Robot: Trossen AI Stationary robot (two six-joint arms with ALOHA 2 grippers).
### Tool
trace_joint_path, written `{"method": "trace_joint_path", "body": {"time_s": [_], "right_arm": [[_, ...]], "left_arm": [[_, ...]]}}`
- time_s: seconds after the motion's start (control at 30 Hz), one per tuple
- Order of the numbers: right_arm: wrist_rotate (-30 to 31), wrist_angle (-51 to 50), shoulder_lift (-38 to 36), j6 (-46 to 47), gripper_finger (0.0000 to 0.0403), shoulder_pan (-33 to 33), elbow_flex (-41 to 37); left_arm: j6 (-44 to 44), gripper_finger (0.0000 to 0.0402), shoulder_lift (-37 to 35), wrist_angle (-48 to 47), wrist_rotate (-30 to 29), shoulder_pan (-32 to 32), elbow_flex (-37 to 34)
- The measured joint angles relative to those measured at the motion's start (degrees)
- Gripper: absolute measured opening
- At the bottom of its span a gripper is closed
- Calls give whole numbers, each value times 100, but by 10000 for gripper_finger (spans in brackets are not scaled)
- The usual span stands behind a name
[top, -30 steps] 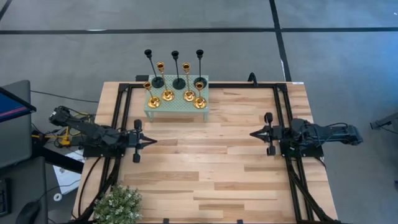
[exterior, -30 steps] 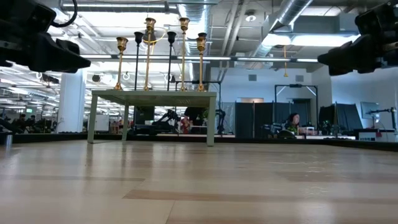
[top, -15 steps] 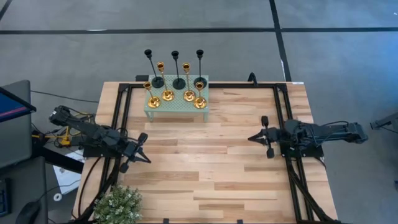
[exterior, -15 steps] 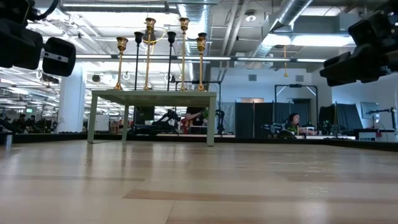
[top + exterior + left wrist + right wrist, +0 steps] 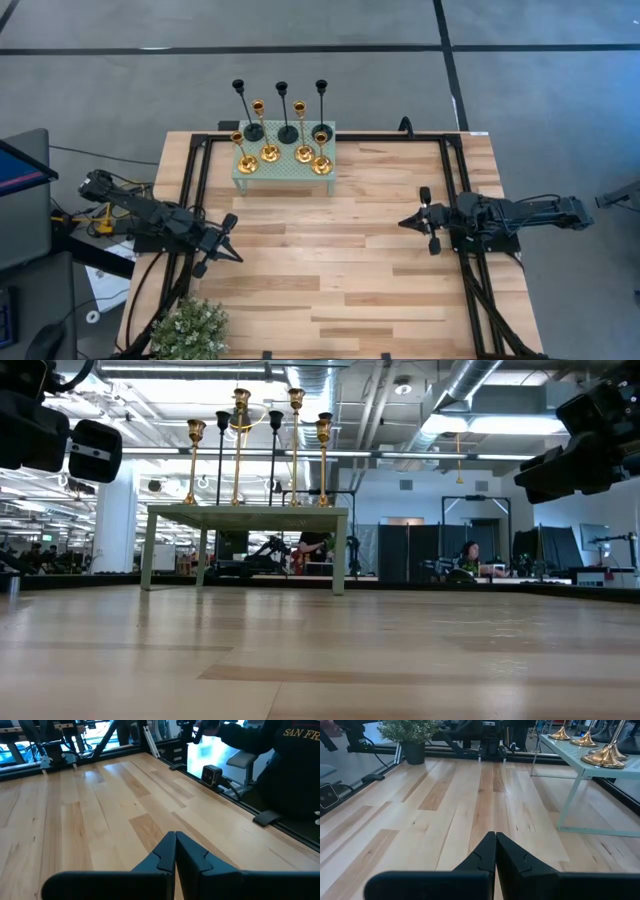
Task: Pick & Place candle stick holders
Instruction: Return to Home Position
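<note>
The candle stick holders stand upright on their round bases on a small pale green stand [image 5: 285, 172] at the table's far edge. The three tall black ones [image 5: 282, 110] are at the back and the gold ones [image 5: 270, 140] in front. They also show in the low view [image 5: 240, 450], and the gold bases [image 5: 606, 756] show in the right wrist view. My left gripper [image 5: 237, 258] [image 5: 175, 836] is shut and holds nothing; it hovers near the left edge and points toward the near right. My right gripper [image 5: 402, 222] [image 5: 495, 835] is shut and holds nothing; it hovers at the right and points left.
A potted plant [image 5: 190, 328] stands at the near left corner. Black frame rails [image 5: 200, 180] run along the table's left, right and far sides. A small camera [image 5: 211, 774] sits at the table's edge, and a person in a dark top [image 5: 295, 765] sits beyond it. Bare wood lies between the grippers.
My left gripper has swung at the wrist from pointing straight toward the right edge to pointing toward the near right, its tip moving toward the near edge. My right gripper has tipped slightly downward. Both have stayed shut. The holders have not moved.
</note>
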Motion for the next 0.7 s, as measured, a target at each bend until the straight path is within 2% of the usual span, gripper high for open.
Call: {"method": "trace_joint_path", "body": {"time_s": [0.7], "right_arm": [[2, 4, 0, 0, 0, 0, -2]], "left_arm": [[2, 11, 0, 48, 1, 0, -2]]}}
